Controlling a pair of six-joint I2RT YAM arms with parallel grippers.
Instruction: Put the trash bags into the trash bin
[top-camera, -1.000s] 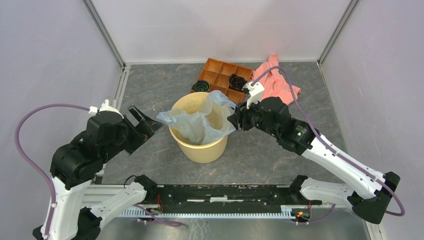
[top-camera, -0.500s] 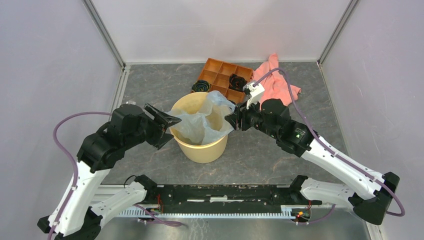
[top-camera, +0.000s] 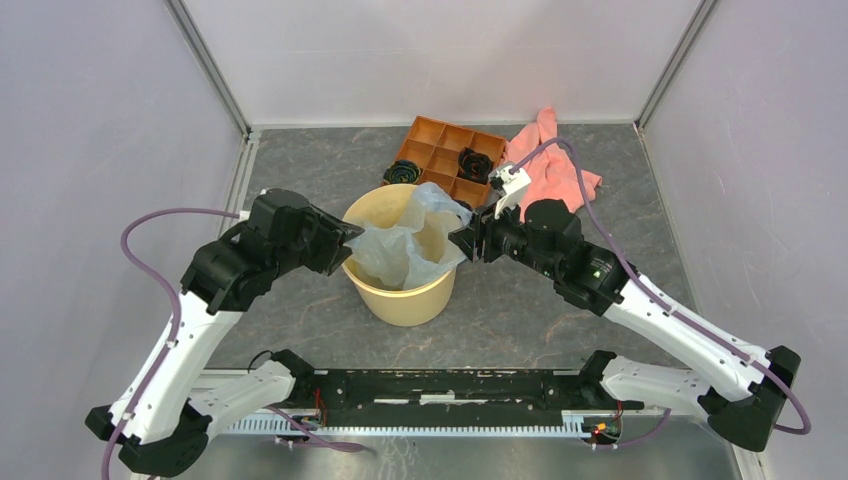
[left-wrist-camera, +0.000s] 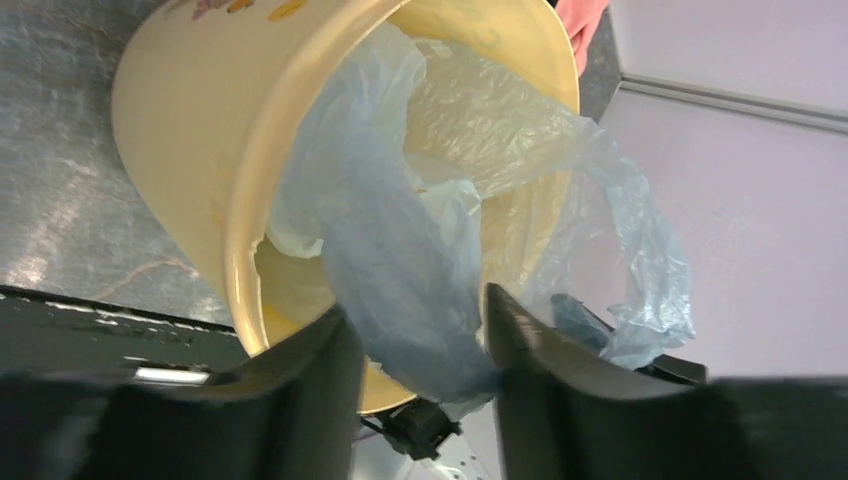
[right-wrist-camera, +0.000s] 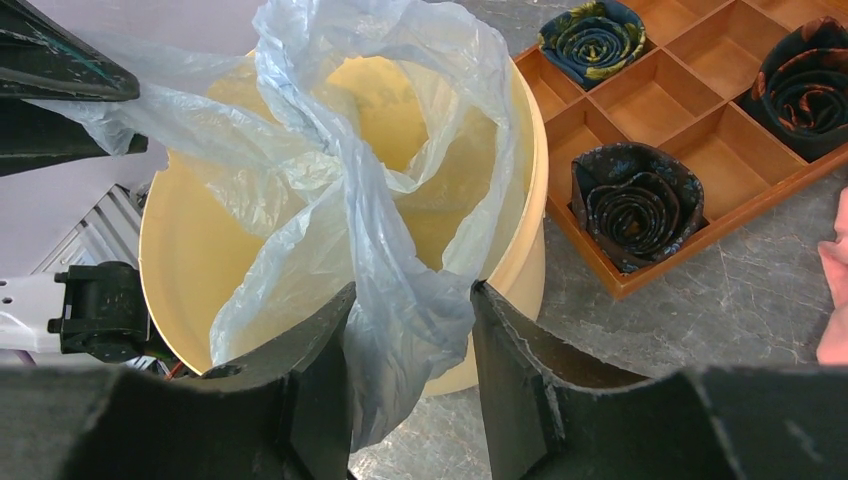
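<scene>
The thin, translucent pale blue-grey plastic trash bag (top-camera: 400, 245) sits half inside the round tan-yellow plastic trash bin (top-camera: 400, 300). Its crinkled film billows above the rim and is drawn out toward both sides. Treat it as nearly weightless, limp and slippery. It holds no shape, catches air, and will likely slide out of a shallow pinch or tear under a hard pull. Take it where the film gathers into a thick fold, not at a single-layer edge.

Your right gripper (top-camera: 460, 243) is part open around a bunched fold at the bin's right rim. Your left gripper (top-camera: 348, 237) has film filling the gap between its fingers at the left rim, but whether it is pinched firm cannot be told.

Just behind the bin sits an orange compartment tray (top-camera: 425, 123) holding dark rolled items (top-camera: 473, 163), with a crumpled pink cloth (top-camera: 555, 165) beside it.
</scene>
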